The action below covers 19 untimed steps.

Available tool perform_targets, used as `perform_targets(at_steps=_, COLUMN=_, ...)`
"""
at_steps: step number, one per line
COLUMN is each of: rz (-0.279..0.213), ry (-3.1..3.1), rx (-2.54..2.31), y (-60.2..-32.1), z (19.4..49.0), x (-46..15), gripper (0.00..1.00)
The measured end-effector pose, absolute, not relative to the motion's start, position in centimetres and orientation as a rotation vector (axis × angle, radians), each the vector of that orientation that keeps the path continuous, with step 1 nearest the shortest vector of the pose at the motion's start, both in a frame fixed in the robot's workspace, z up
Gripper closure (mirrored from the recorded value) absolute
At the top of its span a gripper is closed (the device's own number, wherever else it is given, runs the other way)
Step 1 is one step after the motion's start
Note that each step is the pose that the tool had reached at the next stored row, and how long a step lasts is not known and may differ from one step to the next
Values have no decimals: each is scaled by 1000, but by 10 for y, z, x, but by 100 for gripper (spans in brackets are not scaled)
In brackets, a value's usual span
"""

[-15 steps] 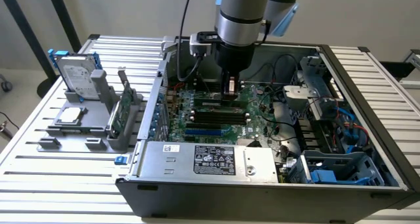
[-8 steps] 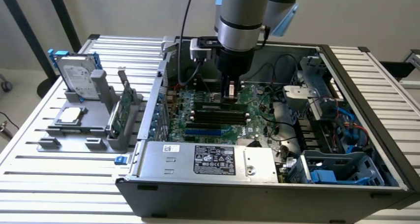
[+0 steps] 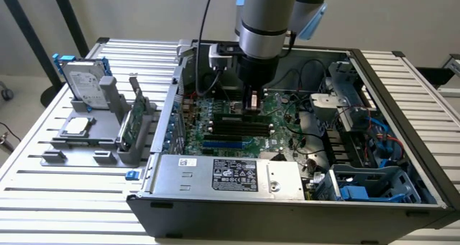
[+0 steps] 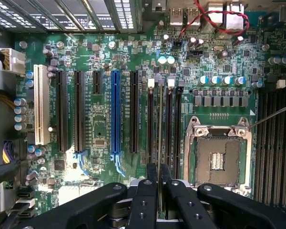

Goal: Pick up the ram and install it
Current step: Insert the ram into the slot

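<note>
My gripper (image 3: 251, 106) reaches down into the open computer case (image 3: 402, 142), over the black memory slots (image 3: 237, 129) of the motherboard (image 4: 100, 138). In the wrist view the two black fingers (image 4: 145, 191) stand close together on a thin green strip seen edge-on: the ram (image 4: 160, 124). The ram runs lengthwise along the black slots (image 4: 169, 124), in line with one of them. Whether it is seated in that slot I cannot tell. In the exterior view the ram (image 3: 237, 117) shows as a dark stick just under the gripper.
On the exterior view's left a grey holder (image 3: 79, 148) carries a silver hard drive (image 3: 85, 83) and a green expansion card (image 3: 129, 124). A silver power supply (image 3: 230, 175) sits at the case front. The CPU socket (image 4: 219, 160), a blue slot (image 4: 115, 112) and red-black cables (image 4: 214, 19) lie nearby.
</note>
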State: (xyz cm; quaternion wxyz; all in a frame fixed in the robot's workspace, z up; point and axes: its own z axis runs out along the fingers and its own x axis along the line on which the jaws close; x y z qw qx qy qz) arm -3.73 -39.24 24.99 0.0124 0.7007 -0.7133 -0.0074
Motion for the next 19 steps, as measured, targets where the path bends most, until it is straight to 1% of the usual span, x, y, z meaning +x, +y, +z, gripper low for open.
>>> perform_targets(at_steps=19, rz=-22, ry=-2209, rx=2198, y=-398, z=241, x=-37, gripper=86)
